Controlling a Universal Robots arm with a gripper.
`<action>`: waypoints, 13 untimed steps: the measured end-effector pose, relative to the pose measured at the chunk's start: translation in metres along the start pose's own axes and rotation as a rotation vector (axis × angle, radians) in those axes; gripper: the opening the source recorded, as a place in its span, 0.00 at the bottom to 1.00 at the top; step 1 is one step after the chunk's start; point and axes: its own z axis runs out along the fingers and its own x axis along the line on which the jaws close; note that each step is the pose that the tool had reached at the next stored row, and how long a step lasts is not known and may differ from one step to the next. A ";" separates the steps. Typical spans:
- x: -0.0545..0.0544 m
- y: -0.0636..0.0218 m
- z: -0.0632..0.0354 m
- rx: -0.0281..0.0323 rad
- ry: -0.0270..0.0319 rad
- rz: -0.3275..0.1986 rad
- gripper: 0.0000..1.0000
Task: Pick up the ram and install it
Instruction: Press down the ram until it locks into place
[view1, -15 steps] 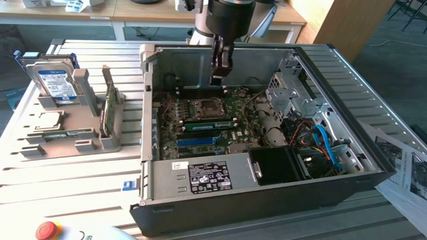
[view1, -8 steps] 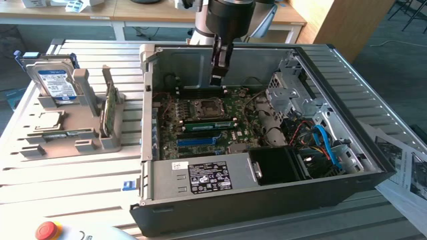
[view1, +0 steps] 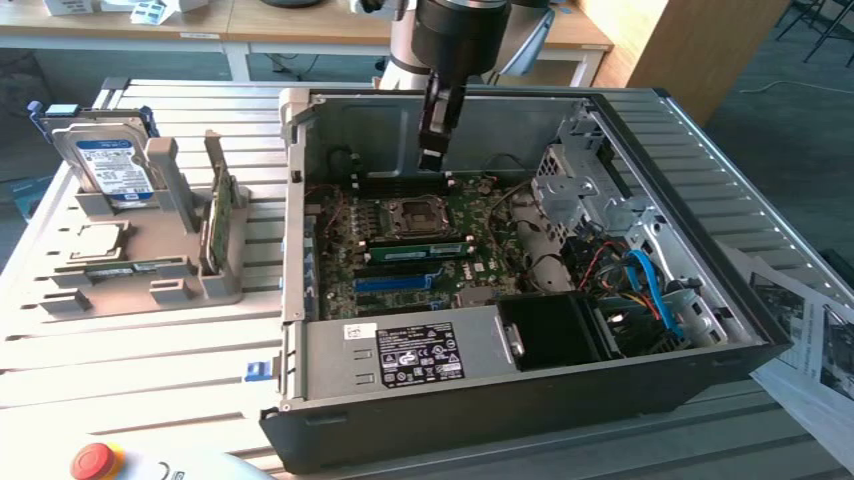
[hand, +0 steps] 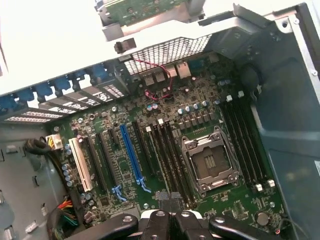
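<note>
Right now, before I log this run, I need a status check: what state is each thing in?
computer case: lying flat, side open
processor socket: empty
ram: standing on edge in the gray holder, not yet picked up
hard drive: upright in the holder
gripper: jaws shut, over the open case, nothing seen held
</note>
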 end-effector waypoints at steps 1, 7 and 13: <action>0.000 0.0000 0.0000 0.0000 -0.0004 0.013 0.10; 0.000 0.0000 0.0000 -0.0004 -0.0033 0.085 0.10; 0.000 0.0000 0.0000 -0.0006 -0.0058 0.155 0.10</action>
